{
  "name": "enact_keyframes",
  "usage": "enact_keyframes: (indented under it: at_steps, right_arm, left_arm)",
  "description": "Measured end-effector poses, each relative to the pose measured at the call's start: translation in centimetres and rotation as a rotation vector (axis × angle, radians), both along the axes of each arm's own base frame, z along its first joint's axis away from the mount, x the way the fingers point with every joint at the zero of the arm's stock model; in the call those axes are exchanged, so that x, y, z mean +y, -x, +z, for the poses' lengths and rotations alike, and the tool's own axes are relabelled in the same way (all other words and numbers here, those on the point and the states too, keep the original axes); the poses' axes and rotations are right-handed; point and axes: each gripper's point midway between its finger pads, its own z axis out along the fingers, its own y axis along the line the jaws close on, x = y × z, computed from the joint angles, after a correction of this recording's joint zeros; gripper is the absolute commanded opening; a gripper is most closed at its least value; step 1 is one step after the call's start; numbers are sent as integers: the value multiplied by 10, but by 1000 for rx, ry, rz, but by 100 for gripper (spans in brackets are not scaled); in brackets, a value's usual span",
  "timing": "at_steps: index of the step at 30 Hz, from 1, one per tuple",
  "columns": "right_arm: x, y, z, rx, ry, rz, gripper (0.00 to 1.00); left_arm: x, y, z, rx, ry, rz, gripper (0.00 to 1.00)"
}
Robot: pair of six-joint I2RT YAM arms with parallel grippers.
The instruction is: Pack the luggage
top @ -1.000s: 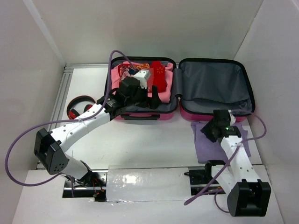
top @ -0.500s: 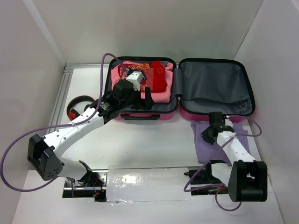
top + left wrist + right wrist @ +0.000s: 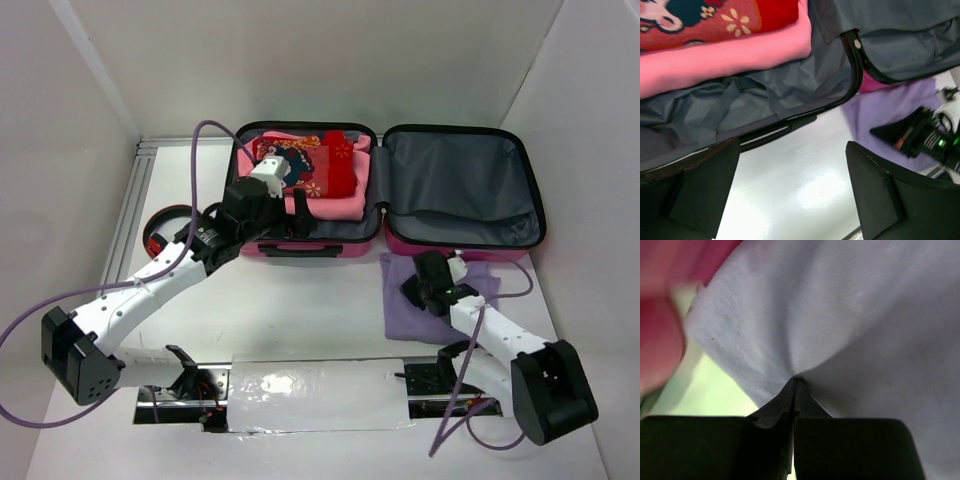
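The luggage [image 3: 460,190] lies open at the back, grey lining up, magenta edges showing. Its left half holds folded pink clothing [image 3: 335,205], a red item [image 3: 338,163] and a printed piece [image 3: 290,165]; these also show in the left wrist view [image 3: 715,60]. A purple cloth [image 3: 440,300] lies on the table before the right half. My right gripper [image 3: 425,285] is shut on this purple cloth [image 3: 850,330], pinching a fold. My left gripper [image 3: 295,215] is open and empty over the near rim of the left half [image 3: 790,125].
Red-and-black headphones [image 3: 165,230] lie on the table left of the luggage. A metal rail [image 3: 130,210] runs along the left side. White walls close in on three sides. A shiny plate [image 3: 320,385] sits between the arm bases.
My right gripper has moved left and lower, dragging the purple cloth leftward. My left gripper has shifted slightly left over the near rim of the luggage.
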Motion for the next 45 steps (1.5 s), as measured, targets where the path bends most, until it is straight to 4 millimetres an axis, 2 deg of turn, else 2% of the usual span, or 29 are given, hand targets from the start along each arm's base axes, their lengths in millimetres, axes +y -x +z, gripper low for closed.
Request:
enact_keyframes:
  at_steps: [8, 13, 16, 21, 25, 28, 33, 35, 37, 38, 40, 42, 44, 45]
  right_arm:
    - [101, 29, 3, 33, -100, 223, 0]
    - [160, 49, 3, 78, -93, 303, 0]
    - [197, 48, 4, 95, -81, 331, 0]
    - [254, 29, 7, 91, -95, 390, 0]
    - [284, 17, 9, 77, -103, 435, 0]
    - [292, 16, 10, 70, -84, 469, 0]
    - [289, 29, 17, 57, -17, 578, 1]
    - [281, 37, 35, 32, -1, 638, 19]
    - [271, 43, 65, -14, -8, 685, 49]
    - [268, 44, 84, -50, -21, 703, 56]
    - [256, 45, 123, -137, -50, 735, 65]
    - [239, 45, 154, -221, -84, 734, 72]
    - [215, 44, 165, -268, -92, 710, 76]
    - [193, 43, 162, -283, -82, 684, 78]
  left_arm:
    - [32, -1, 14, -51, 15, 86, 100]
    - [50, -1, 15, -66, 16, 134, 100]
    - [57, 0, 15, -71, 18, 154, 100]
    - [73, 7, 0, -56, 8, 183, 100]
    - [92, 14, -14, -32, -14, 228, 100]
    - [109, 17, -14, -31, -7, 284, 100]
    - [129, 18, -5, -35, 29, 317, 100]
    - [128, 21, -4, -14, 43, 291, 100]
    - [122, 26, -4, 4, 59, 250, 100]
    - [118, 29, -5, 13, 66, 229, 100]
    - [110, 36, -9, 34, 96, 183, 100]
    - [103, 47, -24, 69, 134, 149, 100]
    - [97, 61, -52, 131, 163, 133, 100]
    - [94, 71, -73, 184, 170, 125, 100]
